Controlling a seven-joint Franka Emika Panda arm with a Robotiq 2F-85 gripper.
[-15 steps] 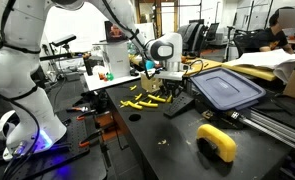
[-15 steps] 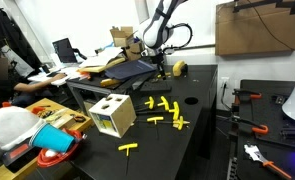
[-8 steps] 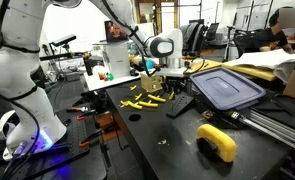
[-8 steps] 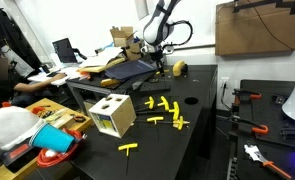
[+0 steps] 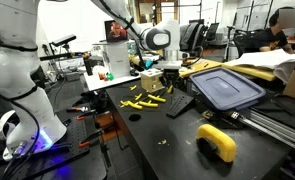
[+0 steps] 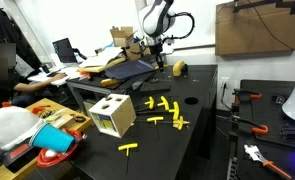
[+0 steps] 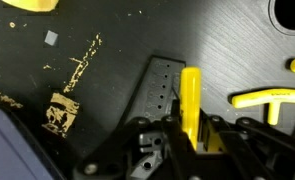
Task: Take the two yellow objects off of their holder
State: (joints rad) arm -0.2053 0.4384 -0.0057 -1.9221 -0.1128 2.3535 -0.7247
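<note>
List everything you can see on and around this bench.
table: one, black, under everything
yellow bar: one seen, yellow, gripped in the claw
holder: one, dark grey, on the table beside the bar
bin lid: one, blue-grey, next to the holder
curved object: one, yellow and black, near the table edge
loose pieces: several, yellow, scattered on the table
box with holes: one, white and tan, table corner
claw: one, dark, shut on the yellow bar
arm: one, white

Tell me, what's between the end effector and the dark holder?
One slim yellow bar, clamped in the end effector, sticks out over the holder; nothing else, per the wrist view.
</note>
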